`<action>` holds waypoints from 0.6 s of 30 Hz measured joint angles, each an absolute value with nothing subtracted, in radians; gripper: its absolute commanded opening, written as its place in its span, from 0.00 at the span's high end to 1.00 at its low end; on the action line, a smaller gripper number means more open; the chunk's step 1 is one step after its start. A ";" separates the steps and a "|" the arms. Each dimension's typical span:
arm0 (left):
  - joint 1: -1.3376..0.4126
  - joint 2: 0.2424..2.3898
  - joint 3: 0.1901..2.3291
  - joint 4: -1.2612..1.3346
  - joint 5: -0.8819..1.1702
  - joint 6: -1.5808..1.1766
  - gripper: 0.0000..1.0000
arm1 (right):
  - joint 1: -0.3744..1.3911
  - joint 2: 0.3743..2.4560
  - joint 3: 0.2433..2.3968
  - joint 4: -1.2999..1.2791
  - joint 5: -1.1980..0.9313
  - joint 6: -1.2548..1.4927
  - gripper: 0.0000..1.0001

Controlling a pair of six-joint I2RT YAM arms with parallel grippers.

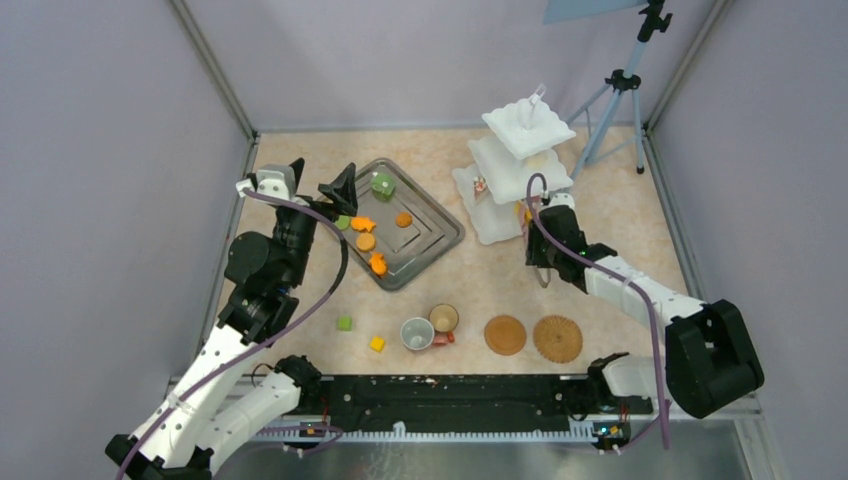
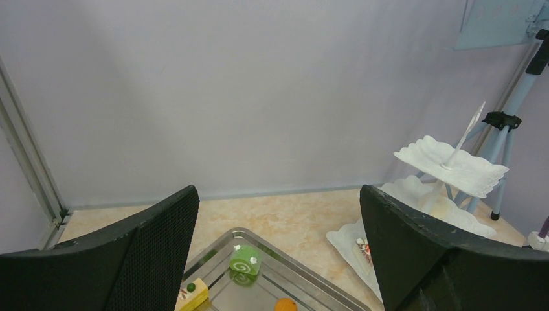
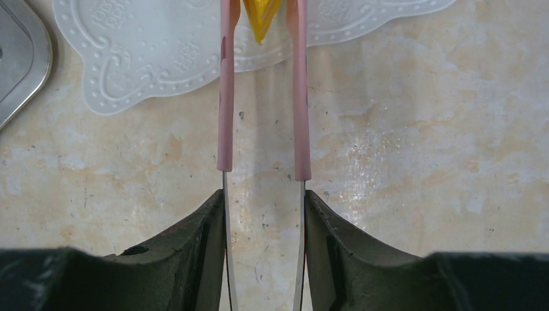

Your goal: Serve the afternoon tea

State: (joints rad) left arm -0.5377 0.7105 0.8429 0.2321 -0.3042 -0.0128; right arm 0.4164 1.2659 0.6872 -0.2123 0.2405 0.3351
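Right jaws clamped the pink tongs (image 3: pixel 225 97), whose tips apparently pinched the yellow wedge (image 3: pixel 261 14) over the stand (image 3: pixel 129 58); left jaws gaped empty

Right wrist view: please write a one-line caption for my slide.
Right gripper holds pink tongs pinching a yellow cake wedge over the white stand.
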 measured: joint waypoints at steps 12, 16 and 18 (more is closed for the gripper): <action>-0.538 0.710 0.843 0.232 -0.304 -0.013 0.01 | 0.417 1.190 0.727 -0.358 0.195 0.326 0.50; -0.538 0.709 0.843 0.232 -0.304 -0.013 0.01 | 0.435 1.120 0.763 -0.446 0.175 0.348 0.50; -0.538 0.709 0.843 0.232 -0.304 -0.013 0.01 | 0.471 1.097 0.783 -0.500 0.171 0.371 0.51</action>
State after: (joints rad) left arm -0.5377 0.7086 0.8429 0.2317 -0.3042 -0.0132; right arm 0.4709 1.0966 0.7826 -0.4995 0.1711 0.3710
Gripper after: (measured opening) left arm 0.987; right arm 0.509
